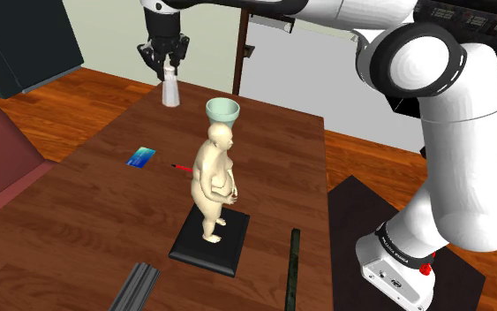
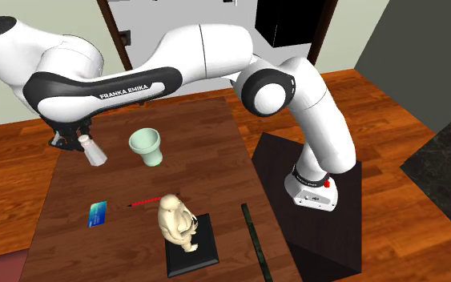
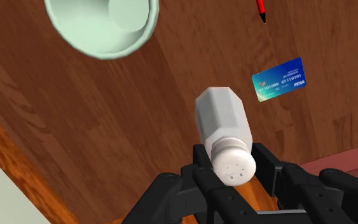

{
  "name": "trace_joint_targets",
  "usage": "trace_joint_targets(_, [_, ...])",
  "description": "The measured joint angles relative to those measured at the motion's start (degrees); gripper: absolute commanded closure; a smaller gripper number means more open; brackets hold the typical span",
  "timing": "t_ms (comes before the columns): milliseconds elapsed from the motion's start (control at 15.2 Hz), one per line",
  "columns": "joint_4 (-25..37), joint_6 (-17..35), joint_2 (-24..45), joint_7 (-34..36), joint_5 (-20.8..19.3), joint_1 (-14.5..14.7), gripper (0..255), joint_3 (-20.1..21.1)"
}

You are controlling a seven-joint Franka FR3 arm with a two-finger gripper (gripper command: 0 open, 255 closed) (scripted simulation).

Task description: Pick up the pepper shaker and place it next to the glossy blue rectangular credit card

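Upper left of the shoulder view, the pepper shaker has its cap buried between the clamped fingers of the gripper, so I can't see it from here. Dead centre, the green cup sits half behind the head of the figurine, and the red pen vanishes behind its side. The bottom edge slices off the grey bar and the dark rod. Over in the second exterior view, middle left, the arm covers most of the gripper. Lower left there is the blue card, its print too small to read. In the wrist view, cup and pen both run off the edge.
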Motion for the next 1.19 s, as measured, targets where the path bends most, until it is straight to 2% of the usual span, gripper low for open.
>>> trace_joint_targets(198, [-4.68,3.21,-1.31,0.66,0.18,-1.02,255,0.17])
trace_joint_targets(726, [-12.35,9.74,-2.18,1.95,0.01,-2.43,255,0.17])
trace_joint_targets(1188, [-16.51,14.55,-1.35,2.95,-0.6,-2.92,255,-0.16])
